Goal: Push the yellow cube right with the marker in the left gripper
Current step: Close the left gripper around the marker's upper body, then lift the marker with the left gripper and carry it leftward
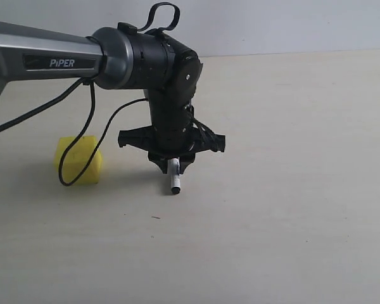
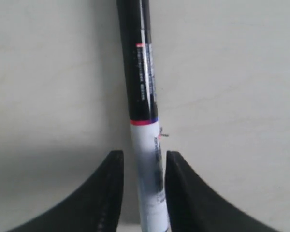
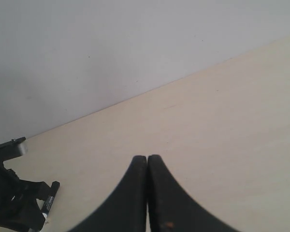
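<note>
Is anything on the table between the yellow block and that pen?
No. The exterior view shows only bare table between the yellow cube and the marker; a black cable hangs in front of the cube itself.

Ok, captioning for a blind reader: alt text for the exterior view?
A black-and-silver robot arm reaches in from the left, its left end effector is open around a marker lying on a pale table. A yellow cube sits apart, left of the marker, behind a looping cable.

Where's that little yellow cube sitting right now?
The yellow cube sits on the table at the exterior view's left, apart from the marker under the left pincer to its right.
</note>
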Tool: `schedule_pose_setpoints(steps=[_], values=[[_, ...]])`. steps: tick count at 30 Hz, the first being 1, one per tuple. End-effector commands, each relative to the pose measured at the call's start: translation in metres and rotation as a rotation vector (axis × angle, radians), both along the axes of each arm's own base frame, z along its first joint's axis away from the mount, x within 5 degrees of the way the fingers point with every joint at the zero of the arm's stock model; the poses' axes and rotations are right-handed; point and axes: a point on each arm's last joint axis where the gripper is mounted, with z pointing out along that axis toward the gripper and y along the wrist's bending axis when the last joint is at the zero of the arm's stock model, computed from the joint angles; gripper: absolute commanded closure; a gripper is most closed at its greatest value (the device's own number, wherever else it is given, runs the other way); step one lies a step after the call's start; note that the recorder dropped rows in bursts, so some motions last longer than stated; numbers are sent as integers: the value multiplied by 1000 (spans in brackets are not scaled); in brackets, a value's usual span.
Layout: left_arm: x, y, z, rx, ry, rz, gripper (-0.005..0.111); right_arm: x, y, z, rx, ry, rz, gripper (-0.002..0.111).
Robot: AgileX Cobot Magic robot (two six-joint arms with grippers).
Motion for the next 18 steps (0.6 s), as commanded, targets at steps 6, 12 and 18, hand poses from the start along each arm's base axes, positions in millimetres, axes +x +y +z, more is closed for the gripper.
schedule_pose_setpoints(steps=[6,12,18], values=[[0,-2,-10,8,7,-2,76,0,-1,0,-7,-16,-8,108],[-1,-1,0,15,3,-69,107,0,-1,0,-7,-16,-8,108],[-8,10,67,12,-73,-217,107,0,-1,0,-7,-16,-8,108]])
